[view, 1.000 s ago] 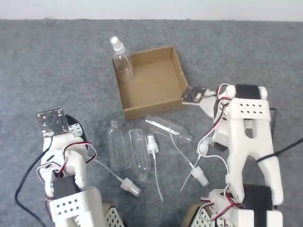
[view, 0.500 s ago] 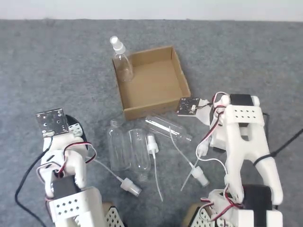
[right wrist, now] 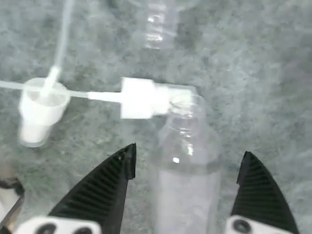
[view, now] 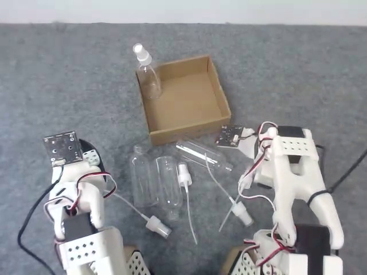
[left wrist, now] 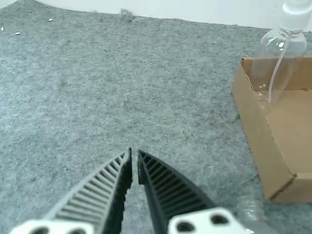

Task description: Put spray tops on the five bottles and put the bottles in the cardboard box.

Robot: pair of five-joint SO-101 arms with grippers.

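Clear bottle (right wrist: 186, 187): lies on its side on the grey carpet (right wrist: 253, 73), uncapped, with a loose spray top (right wrist: 141, 97) just beside its mouth.

Handling (judged): thin, empty plastic, very light. The smooth round wall is likely to roll, or squirt out under a hard pinch. Best hold is across the body near the shoulder, with moderate force.

Right gripper (right wrist: 189, 152): spread wide, one jaw either side of the body, grasping nothing.

Left gripper (left wrist: 134, 155): clenched on nothing, over the carpet.

Cardboard box (view: 189, 100): one finished bottle (view: 148, 74) stands in its corner.

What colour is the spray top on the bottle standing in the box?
White; the spray top shows best in the high view.
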